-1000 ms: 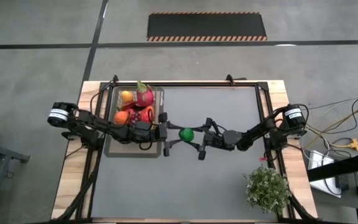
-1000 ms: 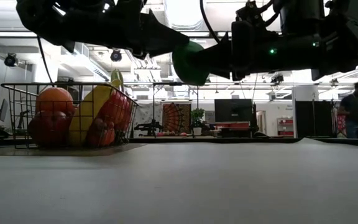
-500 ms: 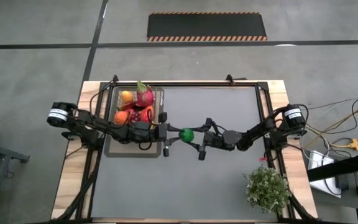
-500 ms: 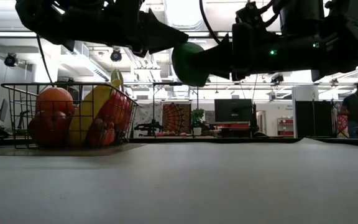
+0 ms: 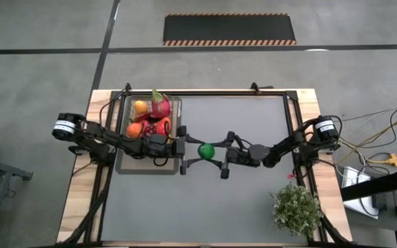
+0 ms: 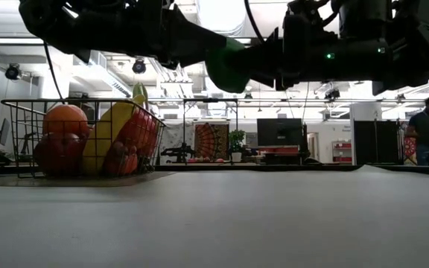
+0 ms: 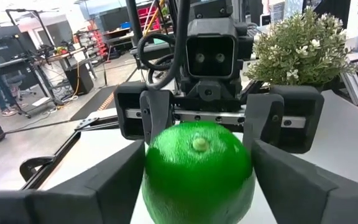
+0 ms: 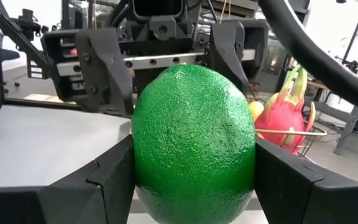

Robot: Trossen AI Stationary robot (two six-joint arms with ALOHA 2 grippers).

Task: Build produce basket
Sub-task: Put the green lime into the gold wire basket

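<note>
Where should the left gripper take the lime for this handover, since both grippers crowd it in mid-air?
Probably across the lime's widest middle, coming level from the basket side. The right gripper already holds two opposite flanks, so the left gripper's open fingers fit best on the round sides left bare.

Lime (image 6: 226,65) aloft; basket (image 6: 80,138) left

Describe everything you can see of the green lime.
The lime is a small, bright green, round toy fruit with a pebbled, slightly glossy skin and a small pale nub at one end. It hangs in the air above the grey mat, mid-table, just right of the basket. The right gripper clamps it between its fingers. The left gripper faces it, its fingers spread on either side of the lime; whether they touch it is unclear.
</note>
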